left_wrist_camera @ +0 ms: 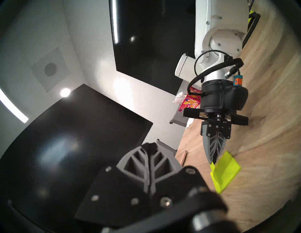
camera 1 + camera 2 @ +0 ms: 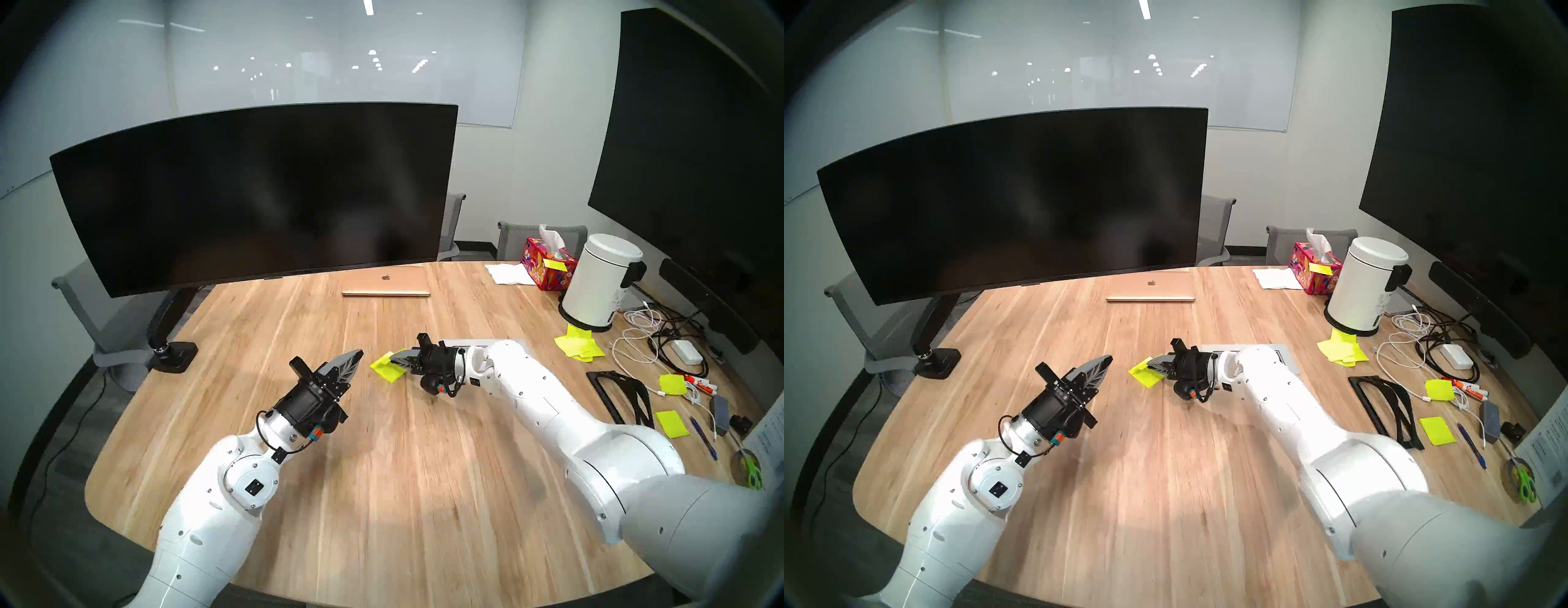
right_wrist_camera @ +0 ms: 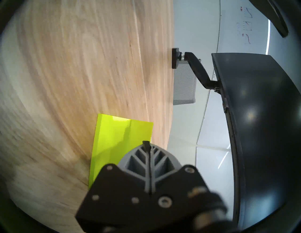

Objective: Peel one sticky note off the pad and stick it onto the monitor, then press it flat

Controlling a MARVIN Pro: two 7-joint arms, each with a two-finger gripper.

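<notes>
Head view: the right gripper (image 2: 396, 360) is closed with its tips gripping the edge of the pad (image 2: 388, 367), which is held just above mid-desk (image 2: 382, 467), its top note (image 1: 213, 168) curling up at one edge. The left gripper (image 2: 354, 356) is shut on nothing, raised just left of the pad. The monitor (image 2: 254, 199) stands over the far left edge, screen bare.

Two black screens: one curved monitor (image 2: 254, 199), one flat screen (image 2: 695, 140). One pad (image 2: 388, 368) at the right jaws. One heap of yellow notes (image 2: 579, 346), two loose yellow notes (image 2: 672, 384). One laptop (image 2: 386, 284), one tissue box (image 2: 547, 271), one white bin (image 2: 600, 282).
</notes>
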